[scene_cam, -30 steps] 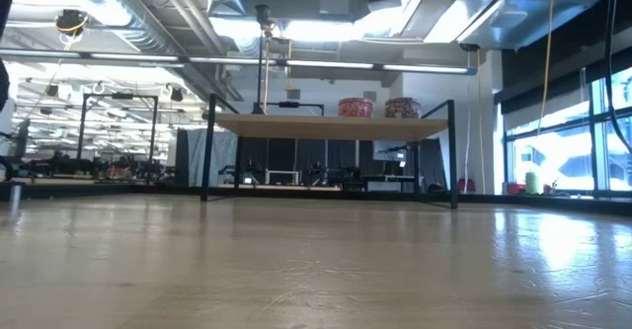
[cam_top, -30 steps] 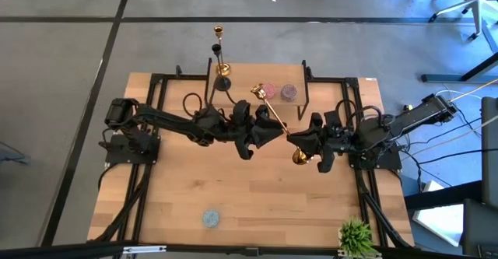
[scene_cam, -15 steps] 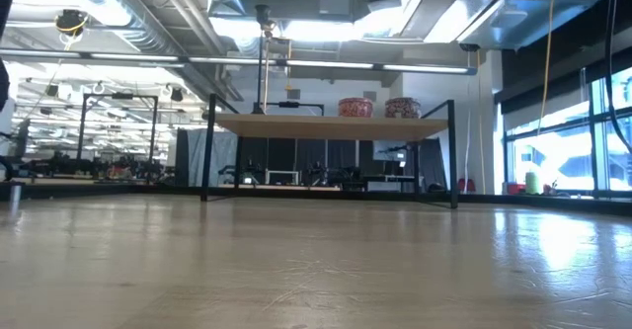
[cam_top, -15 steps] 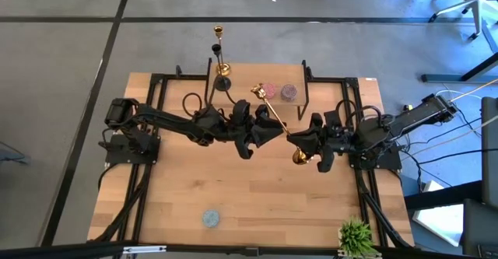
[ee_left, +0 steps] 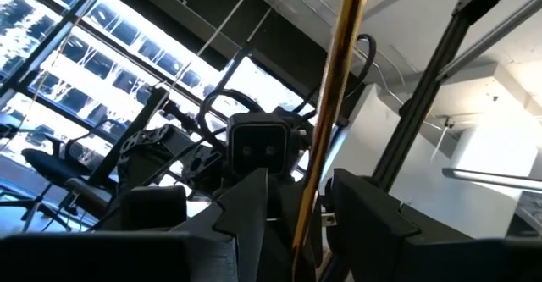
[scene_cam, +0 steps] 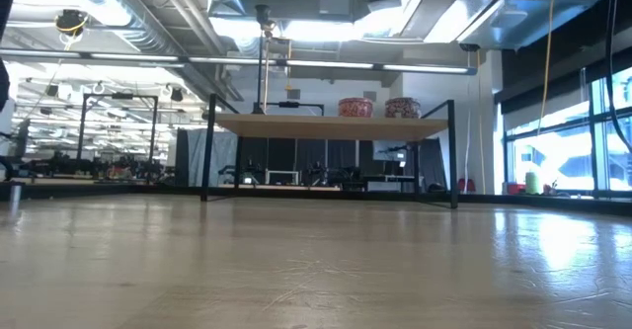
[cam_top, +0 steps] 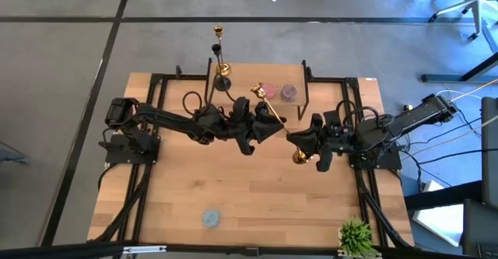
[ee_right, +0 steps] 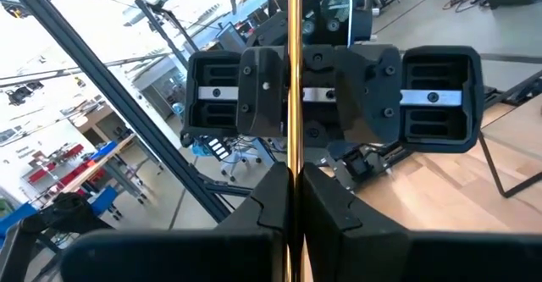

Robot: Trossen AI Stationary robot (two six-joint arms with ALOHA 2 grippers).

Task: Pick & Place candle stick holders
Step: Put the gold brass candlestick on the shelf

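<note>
Candle stick holder [cam_top: 274,120] held between the arms: we see shiny gold.
Second candle stick holder [cam_top: 220,53] at the desk's far edge: gold.
Desk [cam_top: 257,204]: pale wood grain.
Arms: black.
Plant [cam_top: 355,234], near right corner: green.

The bench [cam_top: 257,204] front lies bare apart from a small disc [cam_top: 211,218] and plant [cam_top: 356,236], while a black-framed shelf [cam_top: 257,84] blocks the back.

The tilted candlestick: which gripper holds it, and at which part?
The right gripper is shut on the candlestick's thin stem, near its base; the left gripper straddles that stem.
</note>
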